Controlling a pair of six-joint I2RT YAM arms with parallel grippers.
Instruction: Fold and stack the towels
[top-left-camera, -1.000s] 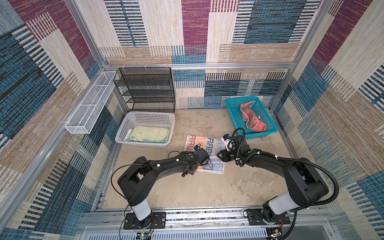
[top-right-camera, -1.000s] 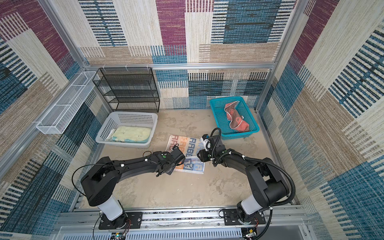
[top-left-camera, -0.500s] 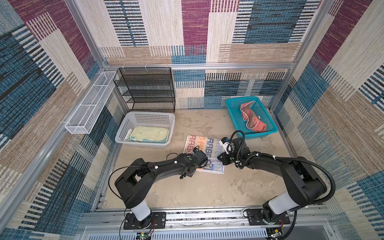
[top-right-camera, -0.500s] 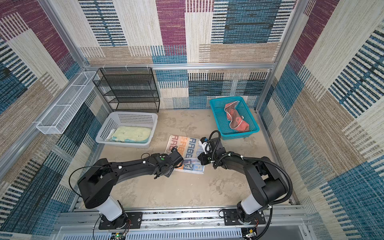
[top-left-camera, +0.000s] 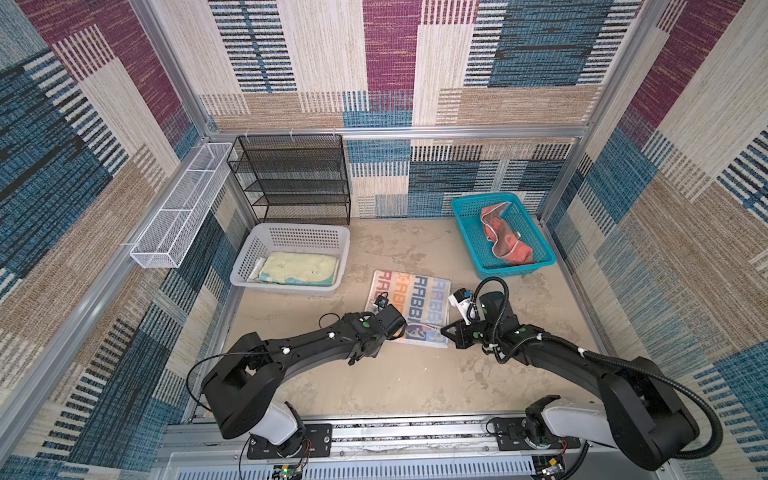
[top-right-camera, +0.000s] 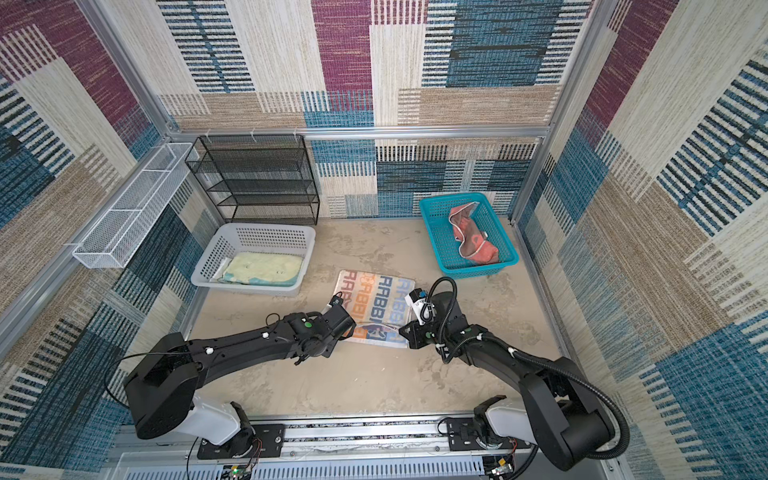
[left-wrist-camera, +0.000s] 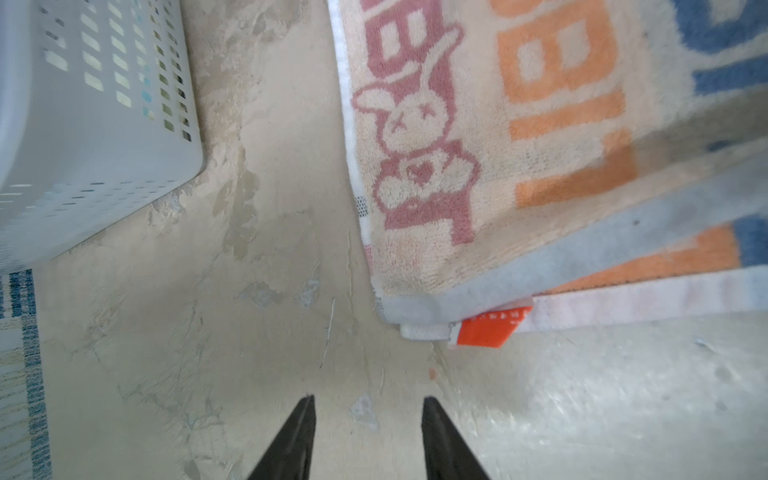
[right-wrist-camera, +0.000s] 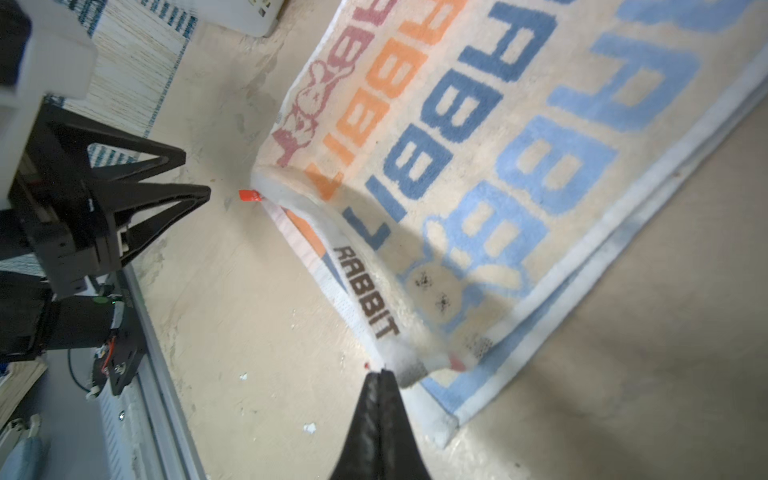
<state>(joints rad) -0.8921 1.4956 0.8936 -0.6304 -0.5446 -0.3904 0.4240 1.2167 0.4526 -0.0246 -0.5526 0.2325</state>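
Now, in a top view the towel (top-left-camera: 415, 297) lies folded on the table (top-left-camera: 415, 382), with both arms at its near edge. Left wrist view: the left gripper (left-wrist-camera: 368, 401) has jaws apart over bare table, just short of the corner w/ the orange tag (left-wrist-camera: 490, 328). Right wrist view: the right gripper (right-wrist-camera: 382, 376) has just snapped shut, apparently pinching the other near corner, edge lifting. So one corner looks secured; the left must grab its corner before the next fold.

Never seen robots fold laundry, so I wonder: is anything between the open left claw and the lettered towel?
Nothing visible. Only bare table separates the left gripper from the near corner of the towel, by its orange tag.
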